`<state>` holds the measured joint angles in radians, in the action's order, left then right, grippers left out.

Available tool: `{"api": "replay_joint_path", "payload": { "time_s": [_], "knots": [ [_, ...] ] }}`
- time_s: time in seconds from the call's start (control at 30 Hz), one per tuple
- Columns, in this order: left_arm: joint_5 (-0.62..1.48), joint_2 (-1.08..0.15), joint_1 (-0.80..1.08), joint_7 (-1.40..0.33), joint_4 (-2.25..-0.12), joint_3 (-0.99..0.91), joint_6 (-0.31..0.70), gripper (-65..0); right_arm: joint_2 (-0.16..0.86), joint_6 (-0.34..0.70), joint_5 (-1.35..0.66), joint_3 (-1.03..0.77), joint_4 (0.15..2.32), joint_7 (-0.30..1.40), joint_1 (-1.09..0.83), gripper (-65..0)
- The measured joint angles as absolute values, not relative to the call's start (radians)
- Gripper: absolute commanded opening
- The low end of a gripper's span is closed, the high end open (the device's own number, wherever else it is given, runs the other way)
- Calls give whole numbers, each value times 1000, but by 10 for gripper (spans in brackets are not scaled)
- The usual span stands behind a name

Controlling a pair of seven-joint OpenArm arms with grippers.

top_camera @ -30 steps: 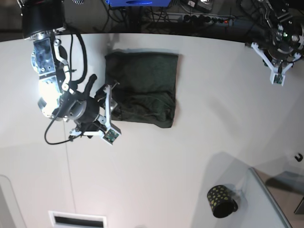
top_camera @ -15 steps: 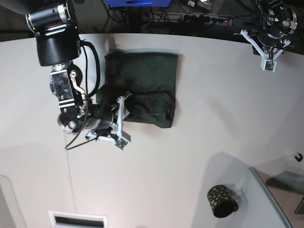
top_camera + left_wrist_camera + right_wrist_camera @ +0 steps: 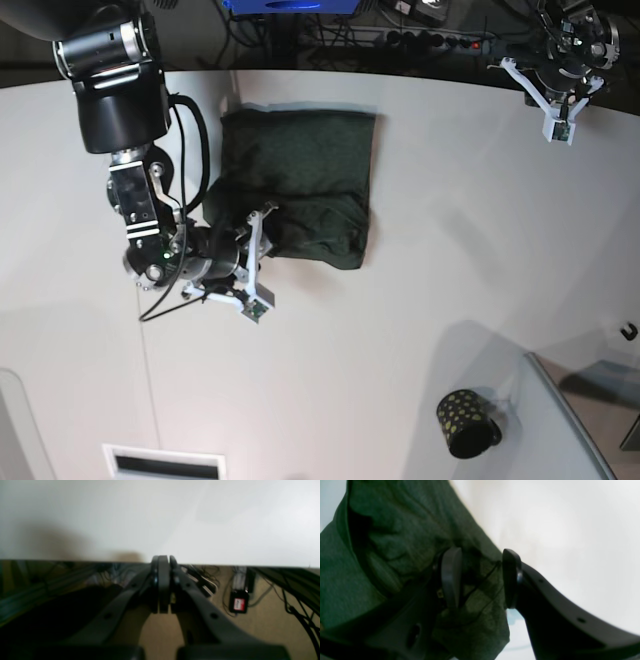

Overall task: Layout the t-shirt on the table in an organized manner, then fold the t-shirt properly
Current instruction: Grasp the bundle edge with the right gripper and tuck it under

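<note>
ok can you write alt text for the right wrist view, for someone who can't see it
Close-up from the right gripper: its two dark fingers stand apart at the edge of the folded dark green t-shirt, one finger over the fabric, the other at its edge. The white table fills the right side.

Dark green t-shirt (image 3: 402, 530) is seen filling left half of the right wrist view, w/ wrinkled folds and a thick rolled edge at upper left. Bare white table (image 3: 570, 530) is shown on the right. Right gripper (image 3: 480, 577) is seen w/ jaws parted; the left finger (image 3: 451, 575) is set over the fabric, the right one at the cloth's edge. Cloth is seen in the gap; whether it's pinched can't be told.
</note>
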<state>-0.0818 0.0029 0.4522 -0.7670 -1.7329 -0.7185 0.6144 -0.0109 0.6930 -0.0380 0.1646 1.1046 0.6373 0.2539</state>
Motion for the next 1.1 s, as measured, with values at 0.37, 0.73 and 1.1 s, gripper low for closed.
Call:
{"api": "replay_joint_path", "payload": {
  "time_s": [0.37, 0.73, 1.1],
  "knots": [
    [-81, 1, 452, -767, -1728, -718, 614, -650, -6, 693, -38, 165, 1000, 624, 287, -621],
    [-81, 0, 451, -766, -1728, -717, 614, -650, -7, 693, -37, 72, 1089, 631, 279, -642],
    [-91, 0, 435, -764, -1713, -717, 614, -650, -9, 689, -34, 73, 1088, 630, 273, -635]
  ]
}}
